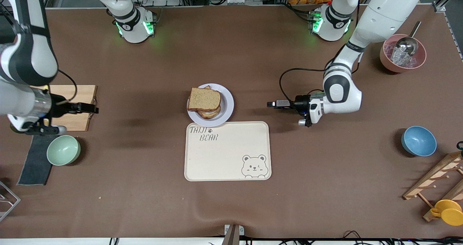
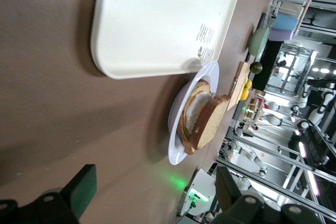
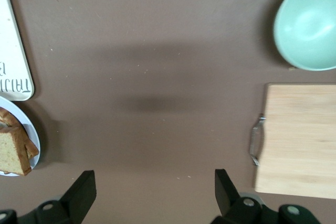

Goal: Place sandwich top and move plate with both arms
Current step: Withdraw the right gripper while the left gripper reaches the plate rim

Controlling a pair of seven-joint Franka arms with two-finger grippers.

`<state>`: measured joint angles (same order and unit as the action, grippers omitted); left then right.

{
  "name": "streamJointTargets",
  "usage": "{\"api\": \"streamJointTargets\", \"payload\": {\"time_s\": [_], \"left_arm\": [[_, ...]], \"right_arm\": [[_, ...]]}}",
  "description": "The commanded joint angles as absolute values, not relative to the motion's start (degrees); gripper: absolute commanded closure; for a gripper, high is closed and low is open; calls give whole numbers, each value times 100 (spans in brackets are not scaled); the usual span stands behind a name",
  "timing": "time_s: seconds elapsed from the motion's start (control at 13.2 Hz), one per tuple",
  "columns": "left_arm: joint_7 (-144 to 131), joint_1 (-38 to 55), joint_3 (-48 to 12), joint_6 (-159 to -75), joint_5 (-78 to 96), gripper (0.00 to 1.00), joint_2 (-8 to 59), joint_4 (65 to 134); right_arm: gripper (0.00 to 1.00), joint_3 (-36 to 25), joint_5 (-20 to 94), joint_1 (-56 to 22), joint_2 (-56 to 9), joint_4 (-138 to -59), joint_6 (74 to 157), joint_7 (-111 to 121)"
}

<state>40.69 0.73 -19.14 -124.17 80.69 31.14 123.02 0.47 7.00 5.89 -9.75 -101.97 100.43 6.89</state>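
The sandwich top (image 1: 203, 98), a brown bread slice, lies on a stacked sandwich on the round pale plate (image 1: 227, 105) at the table's middle. In the left wrist view the sandwich top (image 2: 210, 121) leans over a white egg layer on the plate (image 2: 176, 150). My left gripper (image 1: 271, 104) hangs low over bare table, beside the plate toward the left arm's end, pointing at it. It is open (image 2: 156, 192) and empty. My right gripper (image 1: 94, 110) is open (image 3: 155, 190) and empty over the cutting board's edge. The right wrist view catches the plate (image 3: 29, 124) and the sandwich top (image 3: 11, 150) at its border.
A cream bear-printed tray (image 1: 228, 154) touches the plate's nearer edge. A wooden cutting board (image 1: 72, 104), mint bowl (image 1: 63, 150) and dark cloth (image 1: 34, 161) lie toward the right arm's end. A blue bowl (image 1: 419, 140), pink ice bowl (image 1: 402, 53) and wooden rack (image 1: 439, 176) stand toward the left arm's end.
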Motion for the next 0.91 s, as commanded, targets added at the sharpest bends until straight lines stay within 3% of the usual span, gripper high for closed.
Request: {"api": "streamJointTargets", "payload": {"time_s": [0.0, 0.3, 0.46, 0.83], "left_arm": [[4314, 44, -1969, -12393, 8235, 0, 3015, 12480], [5036, 52, -2039, -12384, 8271, 0, 3164, 12577], [5193, 53, -2214, -12384, 8480, 0, 3269, 12560], [6398, 166, -2302, -12384, 9218, 0, 3849, 12323]], "right_arm": [[0, -158, 413, 326, -257, -10327, 9854, 677], [0, -552, 160, 177, -228, -9486, 8923, 607], [0, -860, 88, 71, -229, -9308, 8903, 589], [0, -879, 105, 70, -193, -9036, 8737, 580]]}}
